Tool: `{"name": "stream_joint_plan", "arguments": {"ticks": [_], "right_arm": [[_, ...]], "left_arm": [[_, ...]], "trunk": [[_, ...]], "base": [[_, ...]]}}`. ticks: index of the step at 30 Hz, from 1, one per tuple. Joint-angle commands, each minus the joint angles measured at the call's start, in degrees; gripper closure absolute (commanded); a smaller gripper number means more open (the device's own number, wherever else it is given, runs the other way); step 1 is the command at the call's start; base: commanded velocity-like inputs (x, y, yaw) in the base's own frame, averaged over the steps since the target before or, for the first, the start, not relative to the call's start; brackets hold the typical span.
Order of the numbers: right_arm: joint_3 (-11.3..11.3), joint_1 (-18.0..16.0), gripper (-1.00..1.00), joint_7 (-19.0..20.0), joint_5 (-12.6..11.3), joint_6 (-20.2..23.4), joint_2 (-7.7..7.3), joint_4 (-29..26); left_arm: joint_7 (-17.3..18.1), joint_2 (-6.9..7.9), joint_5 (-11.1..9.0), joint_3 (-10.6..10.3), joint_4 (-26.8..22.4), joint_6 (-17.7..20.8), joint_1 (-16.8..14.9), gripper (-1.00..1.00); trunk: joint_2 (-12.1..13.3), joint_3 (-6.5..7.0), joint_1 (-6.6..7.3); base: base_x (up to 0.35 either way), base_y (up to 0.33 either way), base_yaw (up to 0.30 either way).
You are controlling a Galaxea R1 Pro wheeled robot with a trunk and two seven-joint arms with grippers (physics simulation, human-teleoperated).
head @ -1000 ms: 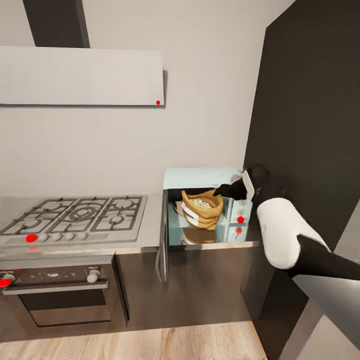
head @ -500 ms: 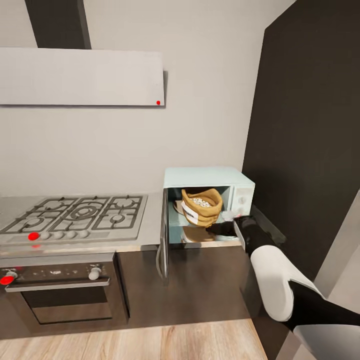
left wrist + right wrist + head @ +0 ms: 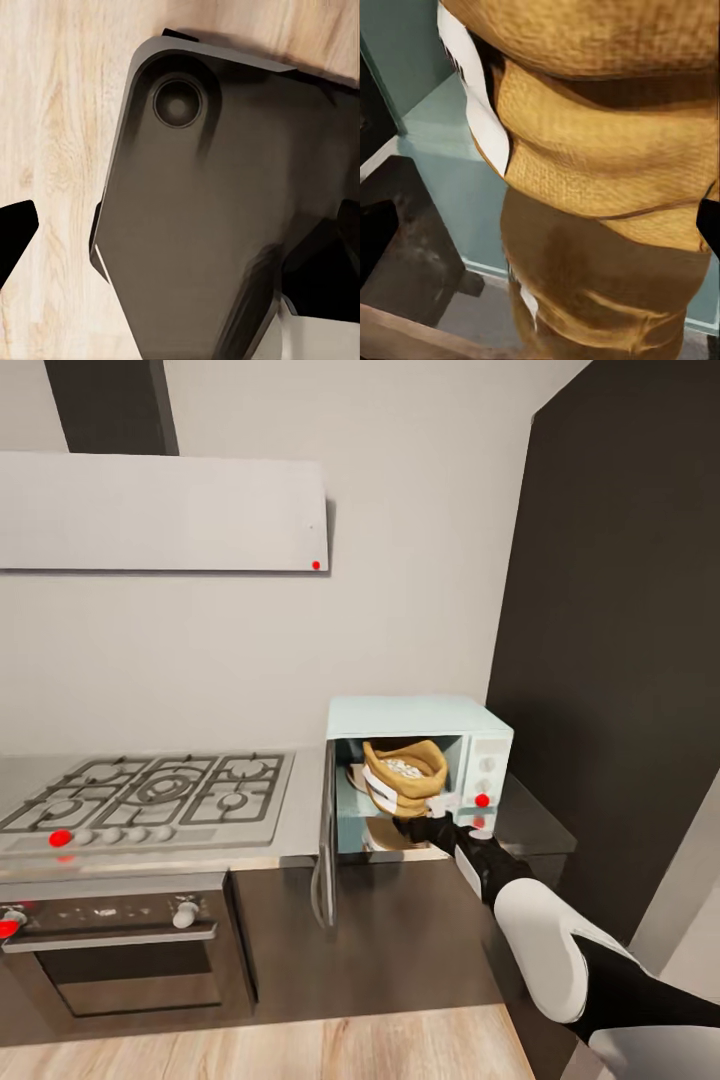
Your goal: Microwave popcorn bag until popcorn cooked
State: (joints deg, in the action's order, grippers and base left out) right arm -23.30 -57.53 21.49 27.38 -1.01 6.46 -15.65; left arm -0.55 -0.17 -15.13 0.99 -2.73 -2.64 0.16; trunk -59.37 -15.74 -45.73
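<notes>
The head camera looks forward and down from well back, taking in the hob (image 3: 150, 790), hood (image 3: 160, 510), counter (image 3: 300, 830) and open microwave (image 3: 420, 715). The right wrist camera sits very near the bag (image 3: 600, 150) in that microwave, a part both views share. The left wrist camera faces down onto the wood floor (image 3: 52, 112) and the robot's dark base (image 3: 195, 210).

Bright, even rendered light, soft shadows; close wrist views slightly blurred.

Nothing readable here: the white label (image 3: 381, 792) on the popcorn bag (image 3: 405, 775) inside the microwave (image 3: 417, 715) has dark lettering, too little of it in view to read.
</notes>
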Motion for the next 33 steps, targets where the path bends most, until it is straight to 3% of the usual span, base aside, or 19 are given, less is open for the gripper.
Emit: {"name": "stream_joint_plan", "arguments": {"ticks": [1, 7, 21, 25, 29, 33], "right_arm": [[-0.5, -0.04, -1.0, -0.06, 0.57, -0.41, 0.04, -0.01], [-0.51, -0.04, -1.0, -7.1, 0.41, -3.48, 0.09, 0.62], [-0.34, -0.04, -1.0, -7.54, 0.7, -4.35, 0.82, 3.67], [-0.37, -0.04, -1.0, -5.91, 0.81, -3.93, 0.31, 3.55], [-0.34, -0.04, -1.0, 1.3, 1.14, -3.52, -0.03, 2.94], [-0.27, -0.04, -1.0, 2.32, 1.31, -2.86, -0.04, 2.72]], "left_arm": [[-0.03, -0.01, -0.2, 0.05, -0.08, -0.09, 0.02, -1.0], [0.02, -0.01, -0.2, 0.09, -0.08, -0.09, 0.02, -1.0], [0.02, -0.01, -0.22, 0.06, -0.08, -0.09, 0.02, -1.0], [-0.14, -0.09, -0.25, 0.23, -0.08, -0.09, 0.02, -1.0], [-0.24, -0.09, -0.25, 0.24, -0.08, -0.09, 0.02, -1.0], [-0.24, -0.15, -0.25, 0.32, -0.08, -0.09, 0.02, -1.0]], "trunk": [[-0.04, -0.06, -0.04], [-0.04, -0.06, -0.04], [-0.04, -0.06, -0.04], [-0.04, -0.06, -0.04], [-0.04, -0.06, -0.04], [-0.04, -0.06, -0.04]], "base": [[0.302, 0.0, 0.0], [0.318, 0.0, 0.0], [0.292, 0.0, 0.0], [-0.097, 0.0, 0.0], [-0.337, 0.0, 0.0], [-0.339, 0.0, 0.0]]}}
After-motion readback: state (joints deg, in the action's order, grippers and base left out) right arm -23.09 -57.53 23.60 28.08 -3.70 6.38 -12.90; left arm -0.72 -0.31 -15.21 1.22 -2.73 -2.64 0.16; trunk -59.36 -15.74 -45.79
